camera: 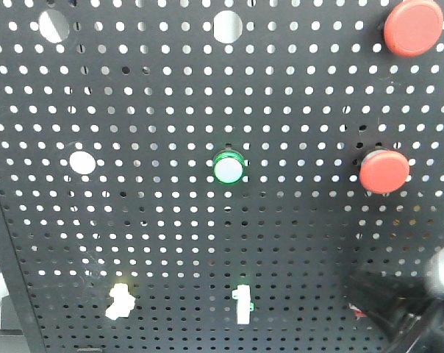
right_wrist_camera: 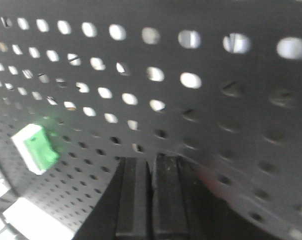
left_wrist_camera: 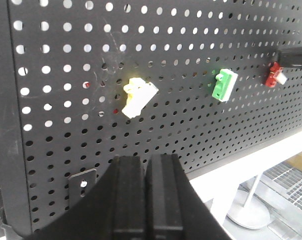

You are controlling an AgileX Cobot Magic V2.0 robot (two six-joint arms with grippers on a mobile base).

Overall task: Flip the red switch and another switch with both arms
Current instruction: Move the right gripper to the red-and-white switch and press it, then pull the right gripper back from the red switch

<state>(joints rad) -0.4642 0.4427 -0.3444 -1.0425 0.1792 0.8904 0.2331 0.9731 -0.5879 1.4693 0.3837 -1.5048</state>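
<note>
The left fingers (left_wrist_camera: pixel 130 195) stand at the bottom centre of the left wrist view, pressed together with only a thin seam between them and nothing held. They are off the black pegboard (left_wrist_camera: pixel 191 130) and apart from everything mounted on it. Above them, slightly left of the frame's centre, the pale yellow switch (left_wrist_camera: pixel 137 96) sticks out of the board, untouched.

The right fingers (right_wrist_camera: pixel 135 195) fill the bottom centre of the right wrist view. They are also closed tight on nothing, and their tips are very near the board. Just right of them is a faint reddish blur that I cannot identify.

In the left wrist view the red switch (left_wrist_camera: pixel 275 75), with its white tip, sits at the upper right edge. A dark bar comes in from the frame edge and meets its top. The green and white switch (left_wrist_camera: pixel 224 84) sits between the two task switches. In the front view the right fingers are a dark shape in the lower right corner, covering the place of the red switch.

Higher on the board are a green-ringed button (camera: pixel 228 169) at the centre and two round red push buttons (camera: pixel 384 170) at the right. A white desk (left_wrist_camera: pixel 271 150) edge runs below the board.
</note>
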